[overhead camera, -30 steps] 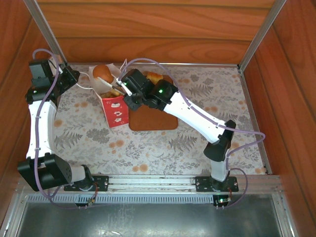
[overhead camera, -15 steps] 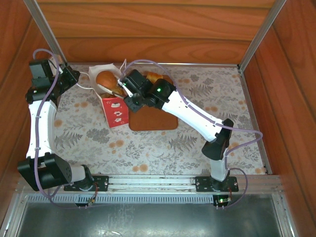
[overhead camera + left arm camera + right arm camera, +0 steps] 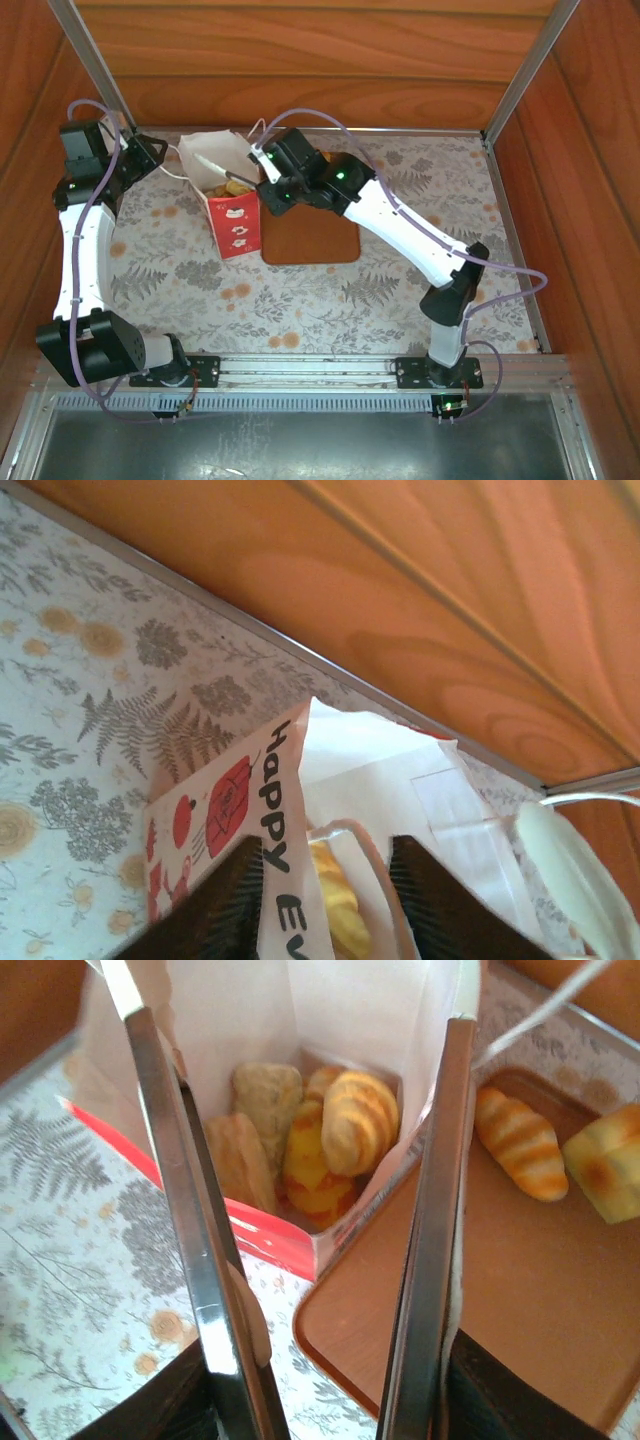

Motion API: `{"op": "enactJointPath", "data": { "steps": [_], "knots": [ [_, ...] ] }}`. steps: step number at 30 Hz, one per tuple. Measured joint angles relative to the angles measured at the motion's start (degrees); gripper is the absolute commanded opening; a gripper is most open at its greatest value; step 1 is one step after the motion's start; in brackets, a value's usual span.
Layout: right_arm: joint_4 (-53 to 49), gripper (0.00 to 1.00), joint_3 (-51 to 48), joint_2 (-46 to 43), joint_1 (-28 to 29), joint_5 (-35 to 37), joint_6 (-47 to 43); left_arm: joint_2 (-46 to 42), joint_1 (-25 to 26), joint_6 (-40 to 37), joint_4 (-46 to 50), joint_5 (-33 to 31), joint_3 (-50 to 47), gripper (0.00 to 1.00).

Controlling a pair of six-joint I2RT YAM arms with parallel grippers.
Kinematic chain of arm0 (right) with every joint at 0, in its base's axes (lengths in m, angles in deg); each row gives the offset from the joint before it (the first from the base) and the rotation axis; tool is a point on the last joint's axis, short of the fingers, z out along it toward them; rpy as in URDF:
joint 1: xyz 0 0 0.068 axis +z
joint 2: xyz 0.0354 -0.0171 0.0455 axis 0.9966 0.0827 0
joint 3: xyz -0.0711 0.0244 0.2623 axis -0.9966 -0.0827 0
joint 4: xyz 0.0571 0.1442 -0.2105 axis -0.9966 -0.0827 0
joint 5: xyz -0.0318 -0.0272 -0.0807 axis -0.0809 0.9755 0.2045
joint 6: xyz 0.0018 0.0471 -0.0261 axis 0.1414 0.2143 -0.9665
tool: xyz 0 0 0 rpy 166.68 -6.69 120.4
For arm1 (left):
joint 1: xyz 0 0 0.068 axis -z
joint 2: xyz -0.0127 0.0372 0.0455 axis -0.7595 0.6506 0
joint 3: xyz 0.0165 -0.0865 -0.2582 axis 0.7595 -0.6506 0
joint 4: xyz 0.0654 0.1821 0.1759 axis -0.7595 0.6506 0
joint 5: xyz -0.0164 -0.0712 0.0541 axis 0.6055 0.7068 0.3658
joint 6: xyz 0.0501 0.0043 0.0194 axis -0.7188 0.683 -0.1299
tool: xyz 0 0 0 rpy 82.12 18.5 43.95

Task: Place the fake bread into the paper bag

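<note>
Got fake bread (image 3: pixel 330 1140) piled inside the paper bag (image 3: pixel 232 215) near the worktop's (image 3: pixel 180 275) far-left corner, two more on the board (image 3: pixel 480 1300). Holding tongs (image 3: pixel 200 1240), spread wide over the bag mouth, in the right gripper (image 3: pixel 270 178); can't tell the grip on the left gripper (image 3: pixel 325 855).

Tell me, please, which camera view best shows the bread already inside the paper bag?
The right wrist view: it looks between the tongs into the open paper bag at the bread piled inside. The top external view catches a yellow patch at the bag's mouth; the left wrist view, a yellow sliver behind the printed wall.
</note>
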Motion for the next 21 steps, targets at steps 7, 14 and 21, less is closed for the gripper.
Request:
{"op": "enactJointPath", "data": {
  "steps": [7,14,21],
  "knots": [
    [4.94,0.47,-5.03,-11.02,-0.13,-1.11,0.44,-3.87,0.00,0.24,-0.98,-0.22,-1.64,0.72],
    [9.31,0.46,-12.59,-23.23,-1.75,-0.55,1.20,-10.43,0.00,0.33,-3.34,-2.62,-5.35,0.90],
    [11.34,0.45,-26.32,-35.28,-7.89,1.29,3.67,-17.38,0.00,0.20,-4.50,-10.64,-10.49,1.00]
  ]
}}
